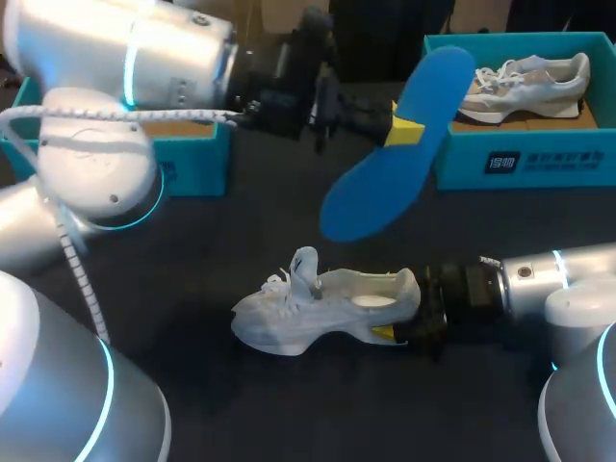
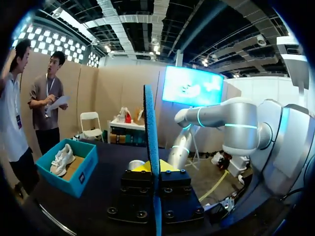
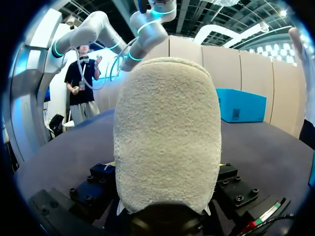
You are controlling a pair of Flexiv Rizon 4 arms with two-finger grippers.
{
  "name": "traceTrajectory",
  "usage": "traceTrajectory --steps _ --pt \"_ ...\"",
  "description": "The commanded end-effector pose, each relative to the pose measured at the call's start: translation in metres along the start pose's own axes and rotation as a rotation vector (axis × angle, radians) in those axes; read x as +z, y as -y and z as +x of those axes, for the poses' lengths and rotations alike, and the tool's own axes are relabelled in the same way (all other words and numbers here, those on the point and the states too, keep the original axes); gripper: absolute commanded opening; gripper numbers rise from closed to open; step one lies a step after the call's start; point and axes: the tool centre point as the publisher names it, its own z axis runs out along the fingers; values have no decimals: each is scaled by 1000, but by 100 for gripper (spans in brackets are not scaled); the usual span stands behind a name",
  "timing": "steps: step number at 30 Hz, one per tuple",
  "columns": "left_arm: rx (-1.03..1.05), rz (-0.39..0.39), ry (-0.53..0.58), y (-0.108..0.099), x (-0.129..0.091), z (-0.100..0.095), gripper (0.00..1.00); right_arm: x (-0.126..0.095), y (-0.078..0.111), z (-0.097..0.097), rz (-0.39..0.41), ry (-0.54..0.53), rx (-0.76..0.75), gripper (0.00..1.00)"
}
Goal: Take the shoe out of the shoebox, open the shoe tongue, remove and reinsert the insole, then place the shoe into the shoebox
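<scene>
The left hand (image 1: 399, 130) pinches the blue insole (image 1: 385, 183) partway along its length. It holds the insole in the air above the middle of the dark surface (image 1: 241, 404), broad end slanting down toward the near side. Below it, the white sneaker (image 1: 318, 310) rests on its sole on the surface, toe pointing left and tongue standing up. The right hand (image 1: 397, 333) clamps the sneaker's heel from the right. At far right, a teal shoebox (image 1: 539, 154) holds a second sneaker (image 1: 525, 82). Another teal box (image 1: 188, 159) sits at far left.
</scene>
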Motion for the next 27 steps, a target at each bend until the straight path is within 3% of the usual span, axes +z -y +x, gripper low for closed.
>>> traceTrajectory --steps 1,15,27 --pt "-11 62 6 7 -33 22 0 2 -2 0 7 -2 0 0" --pt "-11 62 6 7 -33 22 0 2 -2 0 7 -2 0 0" --pt "3 151 16 26 -66 36 0 2 -2 0 7 -2 0 0"
